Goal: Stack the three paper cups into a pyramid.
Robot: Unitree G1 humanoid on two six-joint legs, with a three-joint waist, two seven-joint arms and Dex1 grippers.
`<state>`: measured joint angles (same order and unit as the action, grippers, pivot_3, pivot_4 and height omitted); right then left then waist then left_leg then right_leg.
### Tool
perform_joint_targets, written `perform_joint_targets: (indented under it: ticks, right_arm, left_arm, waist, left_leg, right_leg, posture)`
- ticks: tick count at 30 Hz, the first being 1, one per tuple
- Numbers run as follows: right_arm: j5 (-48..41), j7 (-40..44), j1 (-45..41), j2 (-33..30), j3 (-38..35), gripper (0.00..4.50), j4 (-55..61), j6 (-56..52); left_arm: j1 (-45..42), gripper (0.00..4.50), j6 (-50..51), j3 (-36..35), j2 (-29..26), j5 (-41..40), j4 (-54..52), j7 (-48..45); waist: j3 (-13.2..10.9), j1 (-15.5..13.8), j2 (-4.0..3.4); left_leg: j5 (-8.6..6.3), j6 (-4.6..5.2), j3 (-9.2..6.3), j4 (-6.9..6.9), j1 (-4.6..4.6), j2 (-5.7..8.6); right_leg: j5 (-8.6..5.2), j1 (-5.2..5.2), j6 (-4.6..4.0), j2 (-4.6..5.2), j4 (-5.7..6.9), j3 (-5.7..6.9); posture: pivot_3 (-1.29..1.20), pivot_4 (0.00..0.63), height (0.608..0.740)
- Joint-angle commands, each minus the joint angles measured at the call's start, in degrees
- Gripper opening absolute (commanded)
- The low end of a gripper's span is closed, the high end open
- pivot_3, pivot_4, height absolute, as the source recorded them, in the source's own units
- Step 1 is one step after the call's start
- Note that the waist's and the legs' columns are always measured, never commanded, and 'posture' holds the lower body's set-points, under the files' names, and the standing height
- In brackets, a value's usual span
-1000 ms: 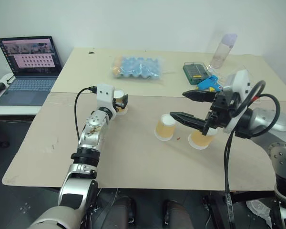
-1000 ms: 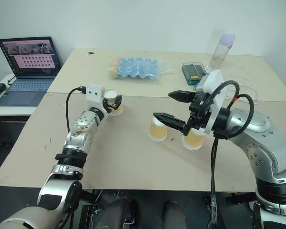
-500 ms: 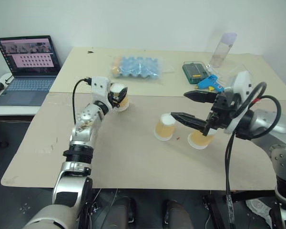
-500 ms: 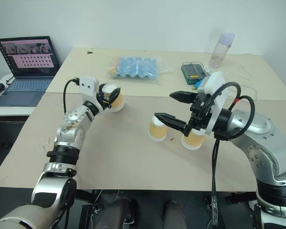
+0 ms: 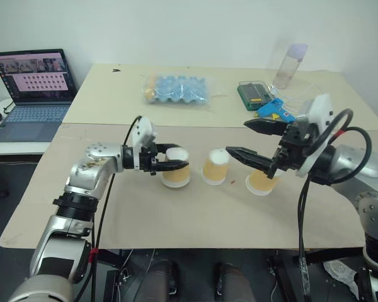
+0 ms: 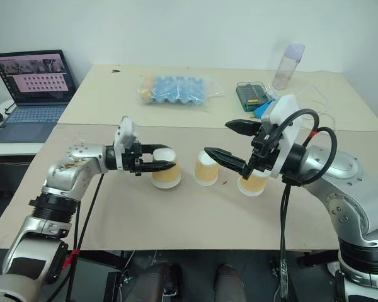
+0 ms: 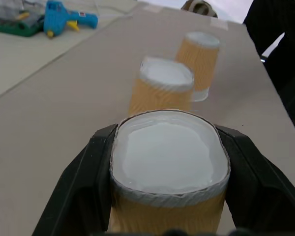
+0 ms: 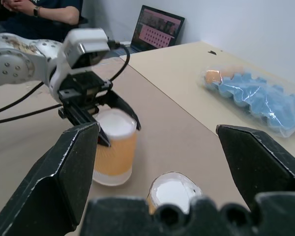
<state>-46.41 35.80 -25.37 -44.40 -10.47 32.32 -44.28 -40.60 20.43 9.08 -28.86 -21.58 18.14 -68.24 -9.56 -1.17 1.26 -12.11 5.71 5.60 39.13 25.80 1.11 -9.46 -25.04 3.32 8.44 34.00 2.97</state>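
Three paper cups are upside down in a row, two on the tan board and one held just above it, white bases up. My left gripper is shut on the left cup, its black fingers pressing both sides and squeezing the top oval. This cup seems to hang just above the board, a short gap from the middle cup. The right cup sits partly behind my right gripper, which hangs open above and between the middle and right cups, holding nothing. In the right wrist view my left gripper grips the left cup.
At the back of the table lie a bagged blue egg tray, a green box, a blue glue gun and a clear bottle. A laptop sits far left. A person sits on the near side of the table.
My left gripper closed on the back-left cup, swung to point right, and brought the cup forward and right, close beside the middle cup. The right arm stayed still.
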Motion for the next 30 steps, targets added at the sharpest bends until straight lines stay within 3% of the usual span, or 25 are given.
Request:
perform_joint_targets:
  ticks: [1,11,27,29,30]
  right_arm:
    - [-1.08,-1.03,0.59,-0.9,-3.34,4.5,2.6,0.11]
    - [-2.05,-2.65,2.08,-1.96,-5.02,4.5,4.09,-0.47]
    - [-2.63,-3.04,2.13,-3.06,-5.28,4.5,3.91,-0.31]
    - [-2.71,-3.05,2.23,-3.12,-5.39,4.5,3.95,-0.34]
    - [-2.68,-3.02,2.19,-3.11,-5.3,4.5,3.91,-0.3]
  left_arm:
    - [-2.58,2.47,-5.2,0.75,1.98,2.51,2.25,-0.78]
    - [-5.61,2.47,-14.89,1.44,9.56,7.94,12.73,0.68]
    - [-7.06,2.47,-17.78,0.26,13.49,9.92,16.98,1.75]
    - [-7.25,3.45,-17.6,-0.07,13.54,9.74,17.03,1.74]
    - [-7.37,3.64,-17.6,-0.14,13.52,9.71,17.08,1.59]
  waist:
    - [0.0,-0.18,0.01]
    - [0.0,-0.5,0.0]
    - [0.0,-1.32,0.01]
    - [0.0,-1.3,0.01]
    - [0.0,-1.28,0.01]
  left_leg:
    - [0.09,0.18,-0.02,0.0,0.06,0.0]
    - [0.08,0.2,-0.05,0.01,0.06,-0.01]
    - [0.03,0.33,-0.08,0.15,0.06,0.0]
    - [0.03,0.33,-0.07,0.15,0.06,0.0]
    - [0.03,0.33,-0.08,0.16,0.06,0.0]
  right_leg:
    - [0.1,-0.05,0.16,0.0,0.0,0.0]
    - [0.11,-0.04,0.16,0.05,0.0,0.01]
    - [0.12,0.06,0.19,0.08,-0.01,0.05]
    - [0.12,0.06,0.19,0.08,0.0,0.06]
    - [0.12,0.06,0.19,0.08,0.0,0.06]
  posture:
    - [0.0,0.15,0.74]
    - [0.0,0.15,0.74]
    - [0.0,0.15,0.74]
    - [0.0,0.15,0.74]
    - [0.0,0.15,0.74]
